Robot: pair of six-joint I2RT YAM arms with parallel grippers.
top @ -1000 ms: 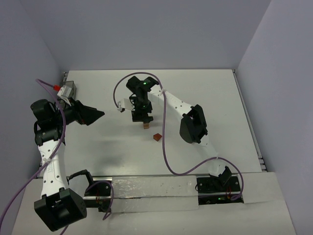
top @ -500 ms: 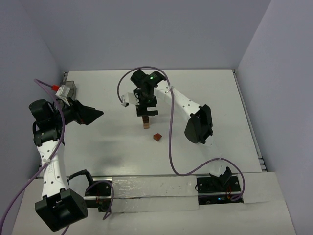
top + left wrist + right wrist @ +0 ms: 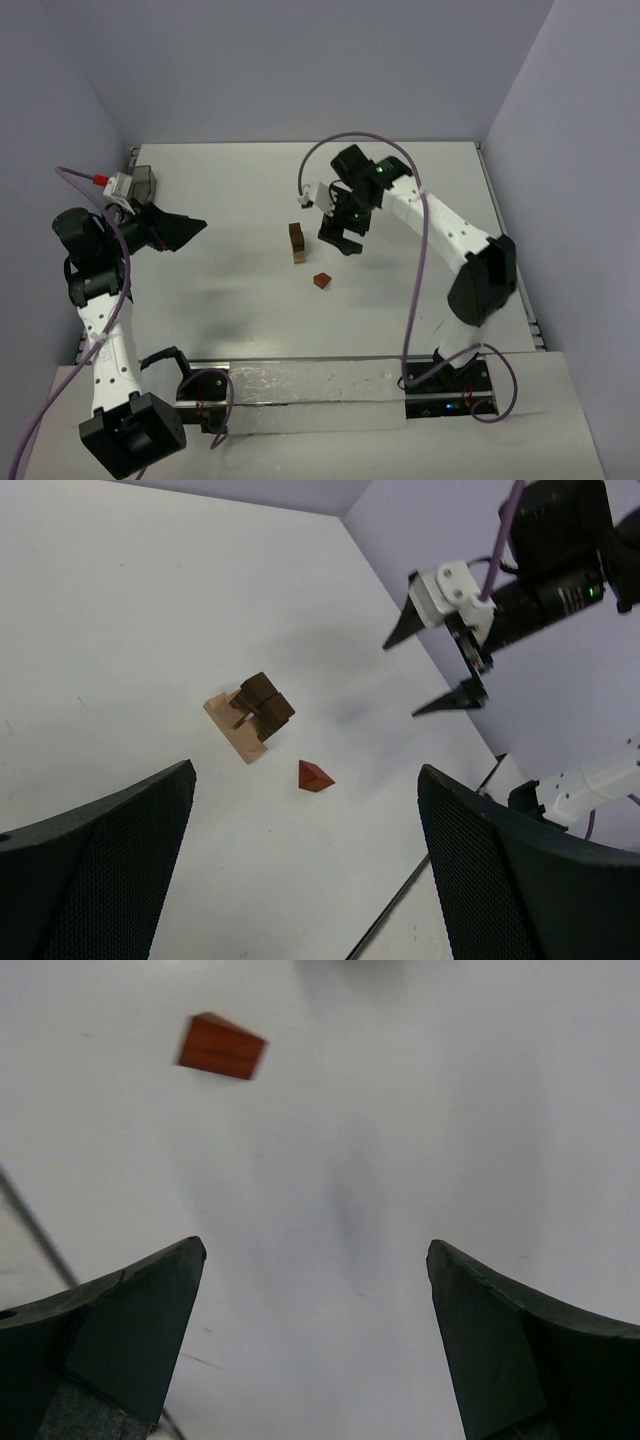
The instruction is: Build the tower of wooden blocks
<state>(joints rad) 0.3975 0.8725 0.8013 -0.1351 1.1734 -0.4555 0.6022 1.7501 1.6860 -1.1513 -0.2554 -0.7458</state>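
The wood block tower stands mid-table: a light tan block at the bottom with dark brown blocks on it. It also shows in the left wrist view. A loose reddish-brown wedge lies on the table just in front and to the right of it. My right gripper hangs open and empty just right of the tower, clear of it. My left gripper is open and empty far to the left, pointing toward the tower.
A greyish see-through box sits at the back left corner by the left arm. The right arm's purple cable loops over the right half of the table. A metal strip runs along the near edge.
My right gripper has drawn away from the tower to the right, leaving the stack standing on its own. The left arm has shifted slightly left.
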